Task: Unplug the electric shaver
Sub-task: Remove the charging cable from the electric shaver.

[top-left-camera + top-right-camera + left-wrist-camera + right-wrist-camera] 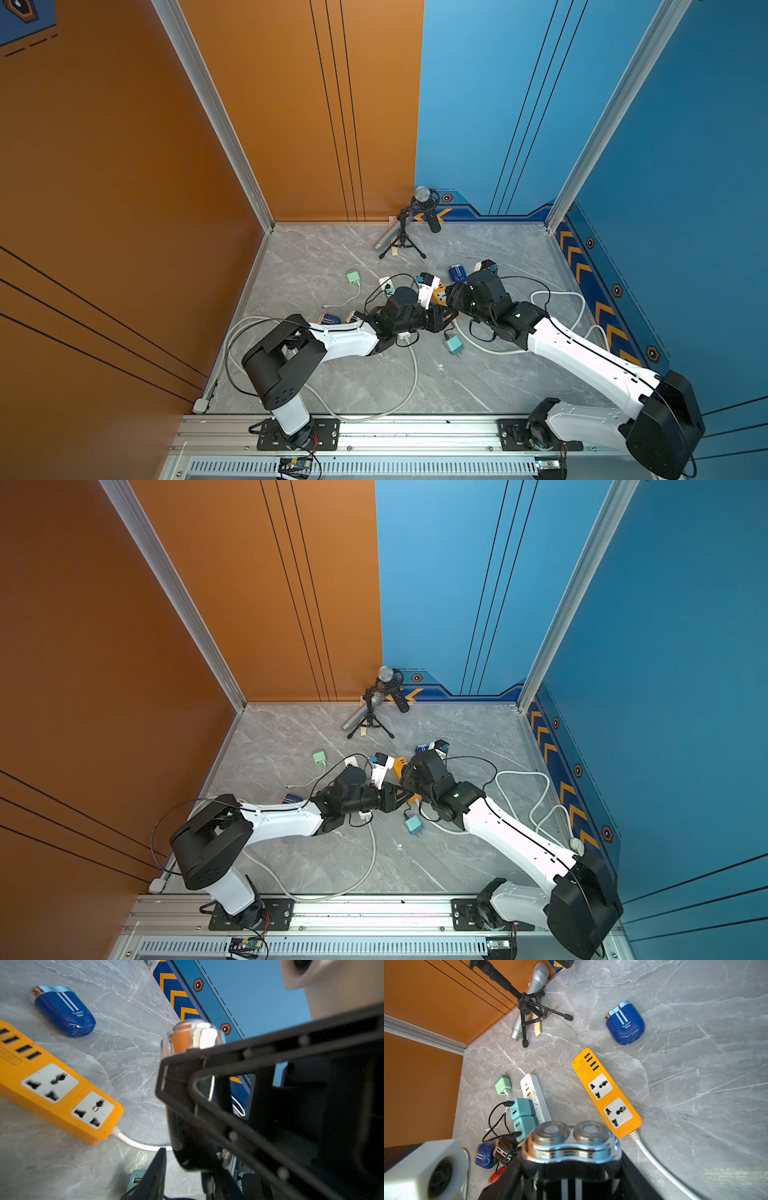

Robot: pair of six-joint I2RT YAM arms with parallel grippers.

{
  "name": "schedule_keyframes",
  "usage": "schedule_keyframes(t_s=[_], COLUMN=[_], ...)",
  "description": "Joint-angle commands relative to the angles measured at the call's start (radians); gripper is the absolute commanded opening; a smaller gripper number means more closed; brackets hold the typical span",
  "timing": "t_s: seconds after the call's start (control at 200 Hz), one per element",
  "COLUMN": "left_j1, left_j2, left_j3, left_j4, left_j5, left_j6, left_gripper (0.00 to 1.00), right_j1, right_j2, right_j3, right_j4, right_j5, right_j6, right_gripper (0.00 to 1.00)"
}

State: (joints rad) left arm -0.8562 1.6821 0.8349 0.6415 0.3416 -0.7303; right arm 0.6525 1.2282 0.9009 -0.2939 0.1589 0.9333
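The electric shaver (571,1147) is black with a chrome twin-rotary head, and my right gripper (571,1184) is shut on its body, holding it off the table beside the orange power strip (607,1093). In the left wrist view the chrome head (193,1039) sticks out past the right gripper's fingers. My left gripper (185,1172) sits at the shaver's lower end, its jaws apart with table showing between them. A thin black cable (492,1124) runs from the teal chargers (522,1108) toward the shaver; where it joins is hidden. In both top views the grippers (446,309) (399,789) meet mid-table.
A blue shaver (625,1022) lies beyond the orange strip. The white power strip (533,1095), a green charger (502,1085) and two more shavers (485,1155) lie to the left. A loose teal charger (454,345), white cords (557,299) and a microphone tripod (403,237) are also on the table.
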Motion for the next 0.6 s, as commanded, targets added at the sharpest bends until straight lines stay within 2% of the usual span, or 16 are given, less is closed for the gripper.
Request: schedule_keyframes(t_s=[0.0, 0.35, 0.595], left_j1=[-0.005, -0.009, -0.016], left_j2=[0.023, 0.027, 0.026], left_j3=[0.026, 0.020, -0.003], left_j4=[0.014, 0.012, 0.013], left_j5=[0.013, 0.022, 0.046], left_j6=[-0.002, -0.002, -0.001], left_gripper=[0.28, 0.13, 0.09], right_j1=[0.003, -0.009, -0.096], right_j2=[-0.028, -0.026, -0.010], right_j3=[-0.007, -0.002, 0.017], right_j4=[0.035, 0.037, 0.024], right_j5=[0.011, 0.047, 0.053], right_j6=[0.029, 0.032, 0.007], right_gripper=[0.51, 0.50, 0.51])
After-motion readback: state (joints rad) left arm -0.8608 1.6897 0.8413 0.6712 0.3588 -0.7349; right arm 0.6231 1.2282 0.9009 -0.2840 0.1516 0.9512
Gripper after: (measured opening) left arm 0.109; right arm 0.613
